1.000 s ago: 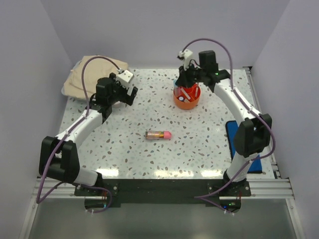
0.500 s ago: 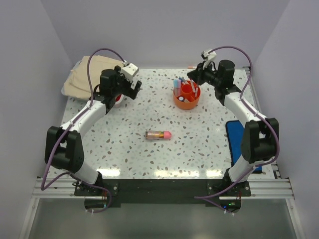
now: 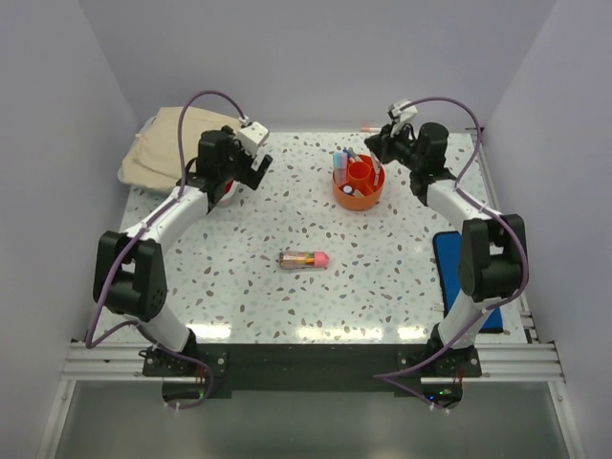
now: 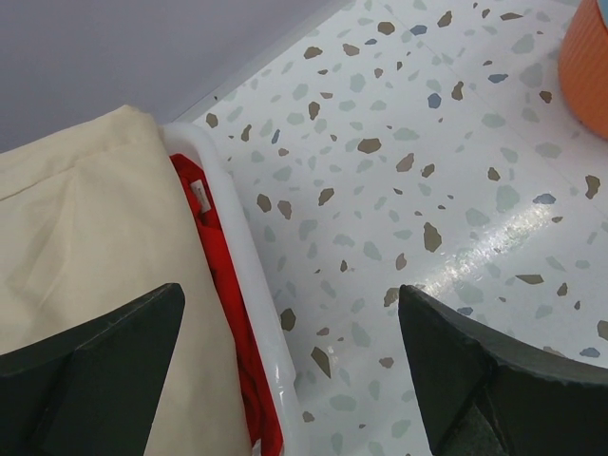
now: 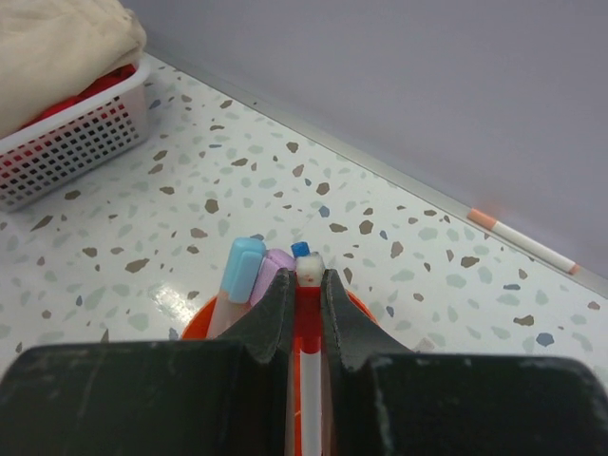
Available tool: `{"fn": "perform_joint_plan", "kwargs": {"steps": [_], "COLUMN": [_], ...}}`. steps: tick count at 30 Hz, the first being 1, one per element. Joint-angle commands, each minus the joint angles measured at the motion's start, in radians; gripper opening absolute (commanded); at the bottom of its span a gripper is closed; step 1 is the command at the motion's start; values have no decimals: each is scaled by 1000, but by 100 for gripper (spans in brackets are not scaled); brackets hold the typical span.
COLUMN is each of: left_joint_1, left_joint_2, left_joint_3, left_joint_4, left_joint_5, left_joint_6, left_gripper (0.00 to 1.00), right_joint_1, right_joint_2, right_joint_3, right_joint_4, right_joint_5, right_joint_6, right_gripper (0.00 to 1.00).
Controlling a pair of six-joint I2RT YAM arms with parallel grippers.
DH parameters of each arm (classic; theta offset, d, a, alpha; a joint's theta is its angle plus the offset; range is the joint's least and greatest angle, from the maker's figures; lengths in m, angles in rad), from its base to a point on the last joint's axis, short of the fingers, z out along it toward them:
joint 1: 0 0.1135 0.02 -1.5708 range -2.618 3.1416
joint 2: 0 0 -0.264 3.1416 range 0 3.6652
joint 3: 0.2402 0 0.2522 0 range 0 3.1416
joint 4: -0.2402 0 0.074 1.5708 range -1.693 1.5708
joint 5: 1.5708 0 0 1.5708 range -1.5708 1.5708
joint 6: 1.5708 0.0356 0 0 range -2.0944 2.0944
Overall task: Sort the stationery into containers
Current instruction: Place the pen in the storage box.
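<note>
Fingers of the right gripper (image 5: 306,278) drawn together, clamped on a thin white pen (image 5: 306,394). Shaft of the pen lengthwise in the narrow slot between the two fingers; its white end, with a red band, just past the fingertips. Beyond the tips, the orange tub (image 5: 198,321), with a pale blue marker (image 5: 243,261), a lilac-pink marker (image 5: 276,263) and a small blue tip (image 5: 300,249) upright in it, just left of the pen's end. Seen from above, right gripper just past the back-right rim of the tub. At the far edge of the table (image 3: 239,277), a second white pen (image 5: 522,243) with orange-pink ends, flat along the edge.

Fingers of the left gripper (image 4: 293,296) wide apart, nothing between them, over the rim of a white basket (image 4: 242,256) with beige cloth (image 4: 85,228) and a red item (image 4: 214,256) inside.

At mid-table, well apart from both grippers, a clear tube (image 3: 303,258) on its side, pink at its right end, colourful within.
</note>
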Motion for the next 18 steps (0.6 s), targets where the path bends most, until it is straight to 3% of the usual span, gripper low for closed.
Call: {"fn": "perform_joint_plan", "kwargs": {"steps": [1,15,18], "left_joint_1": [-2,-5,-8], "left_joint_2": [23,36,34], "left_joint_3": [74,92,91], "left_joint_4": [19,13,13], "left_joint_5": [-18,-4,-15], "left_joint_6": [34,33,34], "left_gripper": [100,100,100], "right_joint_1": [-8,-11,-11], "right_joint_2": [24,39,30], "right_joint_3": [-17,-86,-107], "right_joint_4": [89,154,161], "right_joint_5": [35,77,92], "right_joint_6": [-39,-36,-33], "right_gripper": [0,0,12]}}
